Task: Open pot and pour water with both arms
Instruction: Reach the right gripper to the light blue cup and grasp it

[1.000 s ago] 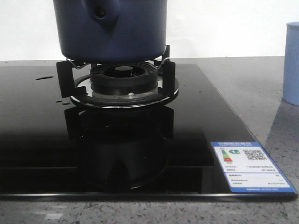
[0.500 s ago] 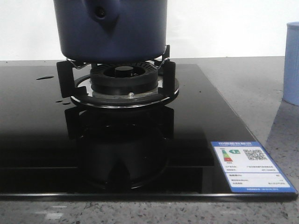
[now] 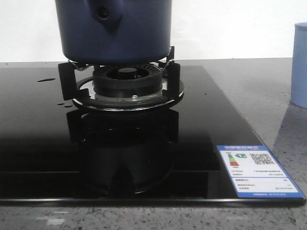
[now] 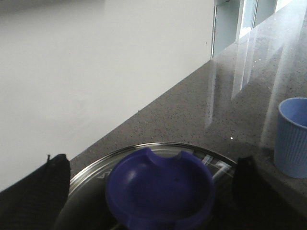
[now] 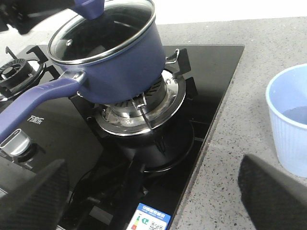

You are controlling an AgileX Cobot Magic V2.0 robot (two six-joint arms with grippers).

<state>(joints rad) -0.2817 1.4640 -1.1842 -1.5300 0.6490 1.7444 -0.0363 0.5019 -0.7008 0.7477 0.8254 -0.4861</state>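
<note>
While the pot [image 5: 115, 57] sat lidded on the burner [image 3: 127, 79], the left claw [image 4: 153, 191] hung open astride the lid knob [image 4: 160, 189] for lifting; the right claw [image 5: 148, 191] stood open.

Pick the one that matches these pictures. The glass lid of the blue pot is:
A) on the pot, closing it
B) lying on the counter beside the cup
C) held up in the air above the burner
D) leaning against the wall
A: the right wrist view shows the glass lid seated in the rim of the pot, which stands on the burner.
</note>
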